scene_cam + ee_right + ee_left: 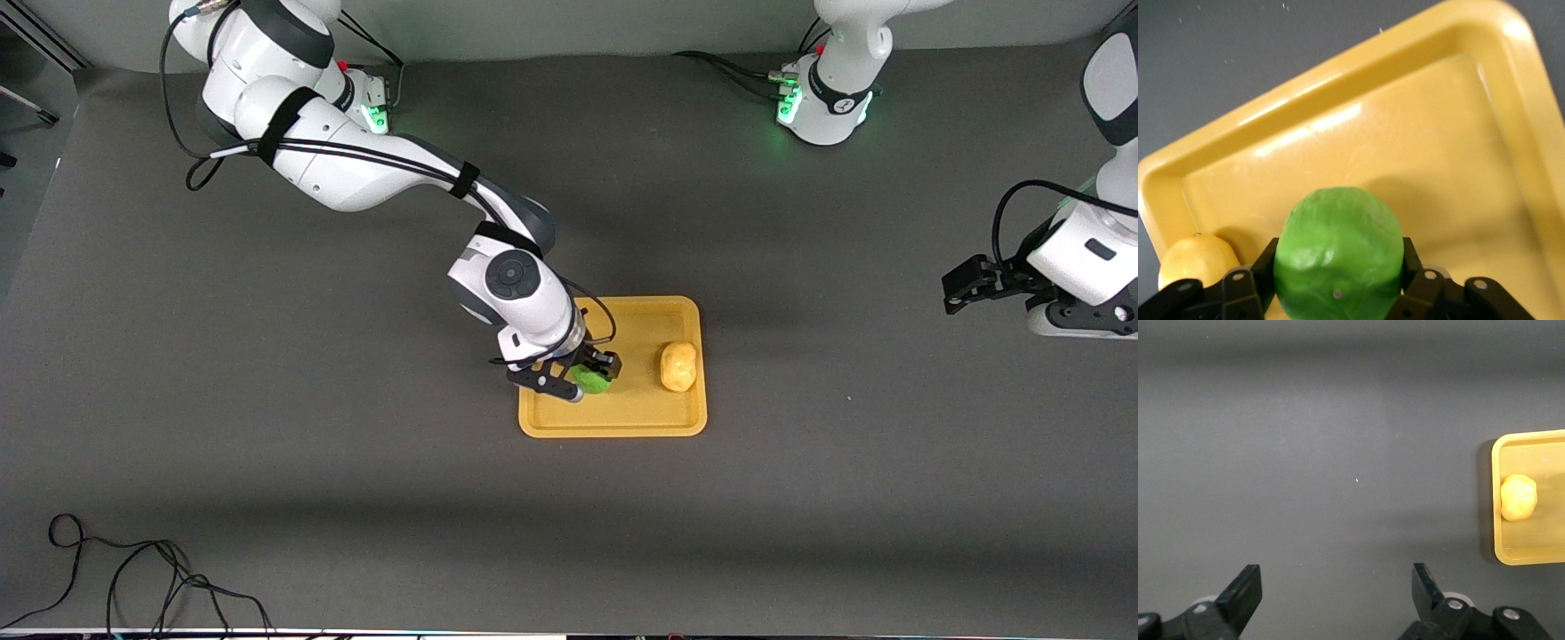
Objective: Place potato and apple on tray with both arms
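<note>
The yellow-orange tray lies mid-table. The potato rests on it near the edge toward the left arm's end; it also shows in the left wrist view and in the right wrist view. My right gripper is shut on the green apple and holds it low over the tray, toward the right arm's end. In the right wrist view the apple sits between the fingers above the tray floor. My left gripper is open and empty, moving over bare table at the left arm's end.
The table is a dark grey mat. A loose black cable lies near the front edge at the right arm's end. The left arm's base and the right arm's base stand at the back.
</note>
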`<state>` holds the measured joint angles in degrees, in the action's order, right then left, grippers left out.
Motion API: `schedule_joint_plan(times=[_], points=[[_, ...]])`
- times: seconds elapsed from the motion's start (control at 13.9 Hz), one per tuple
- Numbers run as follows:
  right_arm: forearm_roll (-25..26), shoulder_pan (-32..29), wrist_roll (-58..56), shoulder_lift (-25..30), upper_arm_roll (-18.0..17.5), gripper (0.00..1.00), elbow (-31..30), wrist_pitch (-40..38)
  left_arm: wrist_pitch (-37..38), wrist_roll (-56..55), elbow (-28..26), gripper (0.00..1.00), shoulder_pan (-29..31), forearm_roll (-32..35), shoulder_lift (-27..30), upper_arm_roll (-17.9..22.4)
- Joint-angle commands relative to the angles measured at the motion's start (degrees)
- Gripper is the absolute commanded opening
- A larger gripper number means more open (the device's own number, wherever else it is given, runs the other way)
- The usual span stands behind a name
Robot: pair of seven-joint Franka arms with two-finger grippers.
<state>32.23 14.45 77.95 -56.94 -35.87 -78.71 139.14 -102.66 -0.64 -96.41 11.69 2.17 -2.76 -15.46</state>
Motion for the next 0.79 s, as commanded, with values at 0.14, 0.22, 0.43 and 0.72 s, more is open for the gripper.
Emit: schedule_joint_plan(times=[0.14,0.22,0.43,0.72], points=[[3.63,0.41,1.77,-2.29,-0.43,0.63,2.07,-0.44,4.11,1.78,0.07,1.00,-0.17,0.55,1.78,0.34],[3.98,0.41,1.77,-2.30,-0.43,0.95,1.98,-0.44,7.00,2.48,2.34,1.00,-0.26,0.47,2.22,0.26],[3.81,-0.12,2.38,-1.42,-0.86,1.00,2.16,-1.06,13.09,7.40,8.33,1.00,-0.35,0.47,2.23,0.25],[3.63,-5.73,1.16,4.27,-6.57,1.00,-0.46,-9.46,12.92,7.41,8.34,1.00,-0.08,0.29,2.75,0.52]])
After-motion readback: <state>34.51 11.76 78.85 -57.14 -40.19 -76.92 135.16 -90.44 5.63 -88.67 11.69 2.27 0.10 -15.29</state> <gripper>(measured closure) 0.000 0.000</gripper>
